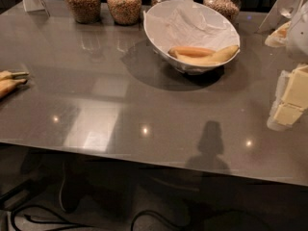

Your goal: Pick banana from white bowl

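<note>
The gripper (288, 105) hangs at the right edge over the grey table (110, 105) (whether open or closed, I cannot tell). Left of it and farther back, well apart, the banana (208, 58) lies in the white bowl (158, 41), against a darker banana (191, 51).

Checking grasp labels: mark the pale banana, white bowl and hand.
Banana (219, 57): camera view, middle of the paler fruit.
Bowl (156, 40): camera view, left outer wall.
Hand (288, 102): camera view, cream part at the picture's right edge.
</note>
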{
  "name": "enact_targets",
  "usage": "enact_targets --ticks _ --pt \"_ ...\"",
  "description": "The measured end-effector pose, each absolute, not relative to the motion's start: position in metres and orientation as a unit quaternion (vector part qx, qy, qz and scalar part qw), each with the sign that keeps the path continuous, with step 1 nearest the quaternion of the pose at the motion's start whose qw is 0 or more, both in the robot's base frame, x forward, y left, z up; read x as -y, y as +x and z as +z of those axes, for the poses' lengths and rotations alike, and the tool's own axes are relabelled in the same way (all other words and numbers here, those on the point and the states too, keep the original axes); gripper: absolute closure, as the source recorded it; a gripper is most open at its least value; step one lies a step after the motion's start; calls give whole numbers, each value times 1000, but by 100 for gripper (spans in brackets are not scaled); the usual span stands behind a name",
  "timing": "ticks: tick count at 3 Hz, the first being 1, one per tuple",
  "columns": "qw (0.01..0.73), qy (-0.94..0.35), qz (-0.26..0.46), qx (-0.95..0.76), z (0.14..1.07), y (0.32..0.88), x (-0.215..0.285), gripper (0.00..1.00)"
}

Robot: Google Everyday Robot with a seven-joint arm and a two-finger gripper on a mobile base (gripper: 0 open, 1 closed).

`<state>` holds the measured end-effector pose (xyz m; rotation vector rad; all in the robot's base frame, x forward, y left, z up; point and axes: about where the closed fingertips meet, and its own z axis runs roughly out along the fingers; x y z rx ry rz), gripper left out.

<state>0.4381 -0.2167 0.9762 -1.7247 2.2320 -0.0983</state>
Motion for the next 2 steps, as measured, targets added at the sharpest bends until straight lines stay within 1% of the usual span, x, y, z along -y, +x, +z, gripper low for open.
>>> enact_targets --ticks 1,2 --pt "159 -603 -34 -781 976 438 217 0" --pt "179 -599 -30 -780 977 446 216 0"
